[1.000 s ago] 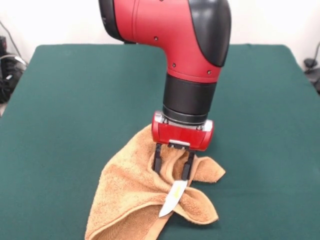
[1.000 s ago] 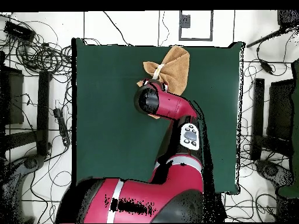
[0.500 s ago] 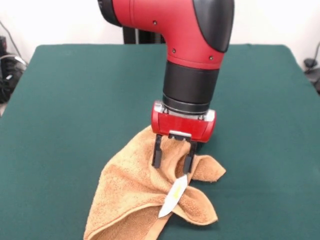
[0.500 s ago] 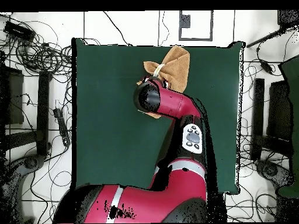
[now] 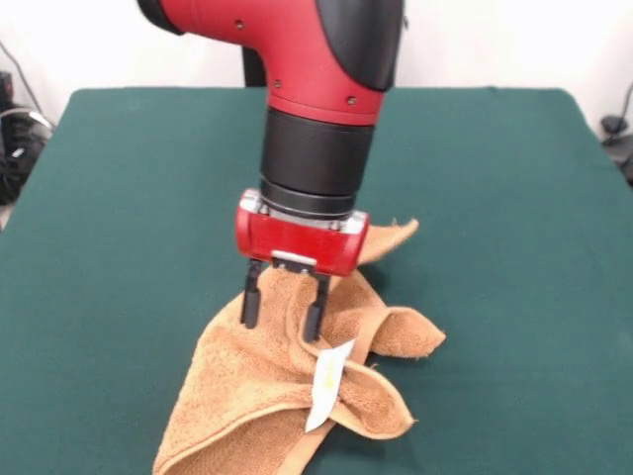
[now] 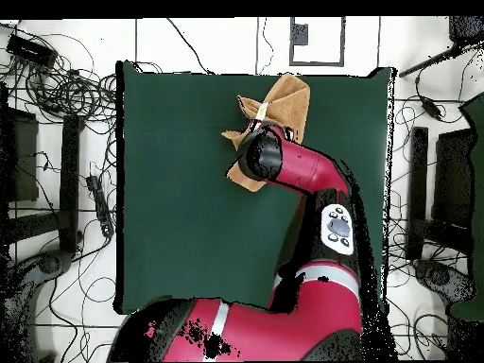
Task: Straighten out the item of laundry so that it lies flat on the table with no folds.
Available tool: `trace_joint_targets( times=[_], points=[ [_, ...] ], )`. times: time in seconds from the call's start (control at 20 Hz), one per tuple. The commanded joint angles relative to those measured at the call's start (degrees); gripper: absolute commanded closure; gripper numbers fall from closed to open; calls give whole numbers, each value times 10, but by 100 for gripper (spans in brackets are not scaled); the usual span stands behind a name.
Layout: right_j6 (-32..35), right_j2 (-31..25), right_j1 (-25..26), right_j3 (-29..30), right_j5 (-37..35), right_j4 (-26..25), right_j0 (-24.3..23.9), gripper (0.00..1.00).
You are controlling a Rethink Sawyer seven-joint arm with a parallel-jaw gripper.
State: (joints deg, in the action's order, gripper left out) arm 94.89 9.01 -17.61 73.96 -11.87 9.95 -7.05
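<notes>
Front view: The red and black arm (image 5: 307,89) descends from above and ends in the claw (image 5: 281,309). The two black fingers (image 5: 250,295) point down at a tilt and stand apart, with a visible gap between them. Nothing is gripped; the tips sit at or just above the towel surface, and contact cannot be confirmed. The orange-tan towel (image 5: 247,386) lies crumpled on the green worktop (image 5: 119,198), near the lower edge of the picture. Several folds are present: one flap extends to the right, one corner shows behind the wrist, and the main body spreads toward the lower left. The white tag (image 5: 326,386) with yellow print rests on a fold just right of the fingers.

Overhead view: The towel (image 6: 288,104) lies near the top edge of the worktop (image 6: 180,189), right of centre. The arm (image 6: 293,175) covers part of it. The claw is hidden beneath the wrist.
</notes>
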Motion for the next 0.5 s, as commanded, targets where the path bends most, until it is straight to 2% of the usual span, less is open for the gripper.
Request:
trace_joint_targets(
  times=[0.05,0.5],
  points=[
    [37,-71,24,12,-42,-26,-2,0],
    [58,-66,40,2,-33,-16,13,0]
  ],
)
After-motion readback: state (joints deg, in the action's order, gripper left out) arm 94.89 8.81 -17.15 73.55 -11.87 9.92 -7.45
